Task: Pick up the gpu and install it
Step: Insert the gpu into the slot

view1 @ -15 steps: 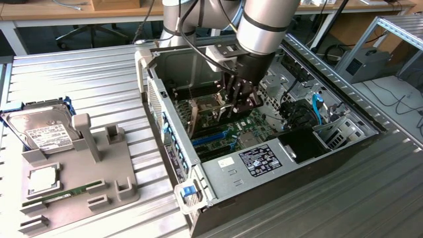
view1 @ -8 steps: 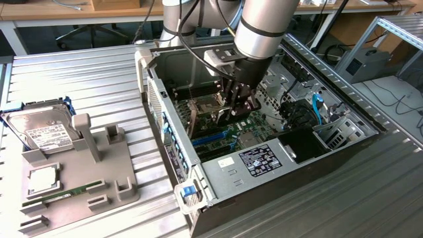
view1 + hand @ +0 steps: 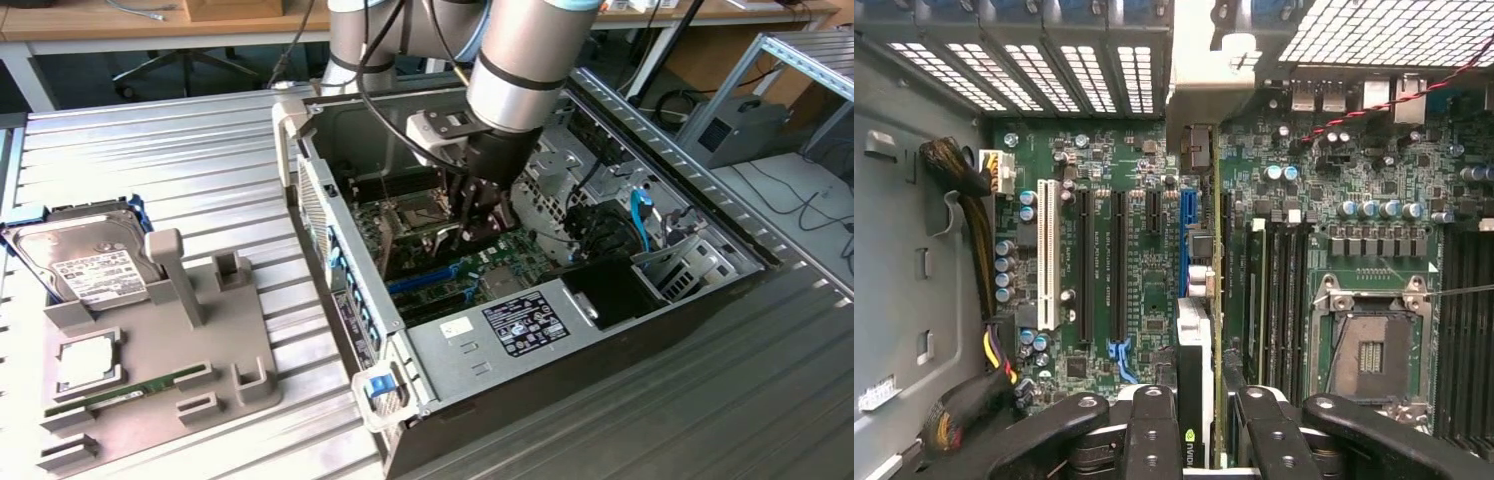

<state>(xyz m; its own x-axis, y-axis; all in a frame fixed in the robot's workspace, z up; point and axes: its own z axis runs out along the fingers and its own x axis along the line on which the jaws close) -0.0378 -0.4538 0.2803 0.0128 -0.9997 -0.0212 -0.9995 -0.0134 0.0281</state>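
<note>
Hand (image 3: 482,222) down inside open computer case (image 3: 461,345), fingers (image 3: 1154,435) clamped on gpu (image 3: 1194,340) — card held edge-on between 2 fingers, silver bracket at end farthest from hand. Motherboard (image 3: 1139,250) directly beneath hand. Blue slot (image 3: 1185,235) runs just beside card's edge — seated or not, cannot tell. CPU socket (image 3: 1371,345) near hand, off to 1 side. Hard drive (image 3: 83,262) and grey holder (image 3: 160,380) on tabletop (image 3: 187,150), outside case, well apart from hand.
</note>
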